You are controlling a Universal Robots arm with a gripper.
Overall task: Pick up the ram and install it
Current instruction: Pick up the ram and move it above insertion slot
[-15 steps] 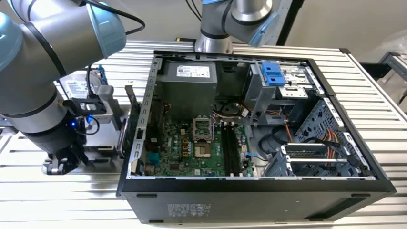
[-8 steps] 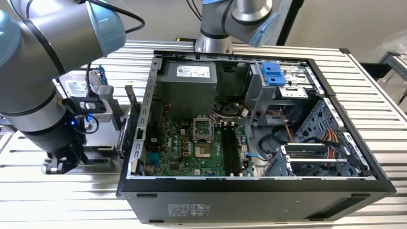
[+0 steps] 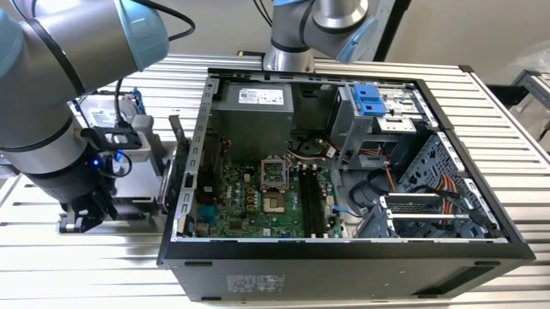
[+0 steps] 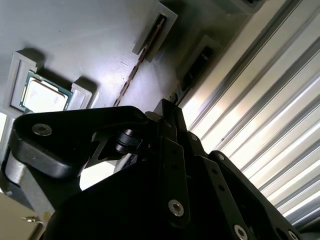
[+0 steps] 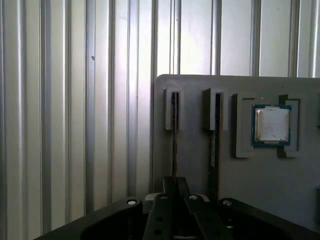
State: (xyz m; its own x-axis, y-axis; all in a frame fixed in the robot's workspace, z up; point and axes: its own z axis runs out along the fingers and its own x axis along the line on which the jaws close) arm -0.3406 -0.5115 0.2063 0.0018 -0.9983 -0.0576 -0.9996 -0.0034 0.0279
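Has the end effector [image 5: 174,184] clamped. Poised right at the middle of the ram [image 5: 173,135], in line with that thin board. Leaves the ram on edge in a slot of the grey holder [image 5: 195,160], outside the computer case [image 3: 344,264].

Risks scraping or bending the board through any sideways offset inside so tight a slot. Risks a skewed hold from gripping off-centre or too near one end, and with it a tilted lift and a jam. Risks clipping the second stick [image 5: 216,135], slotted just beside, through too wide an approach.

In the first wrist view, gives the straight line-up of end effector and ram, with the processor chip [image 5: 271,125] in its pocket beyond the second stick and the ribbed tabletop [image 5: 75,100] farther off. In the second wrist view, offers a slanted look along the same slot, yet hides the meeting point behind black linkage.

In the exterior view, adds the wider layout: the arm [image 3: 43,135] bent over the holder at the exterior view's left of the open case, the hard drive [image 3: 102,116] farther back, and the long dark memory slots [image 3: 311,199] on the motherboard [image 3: 249,212].
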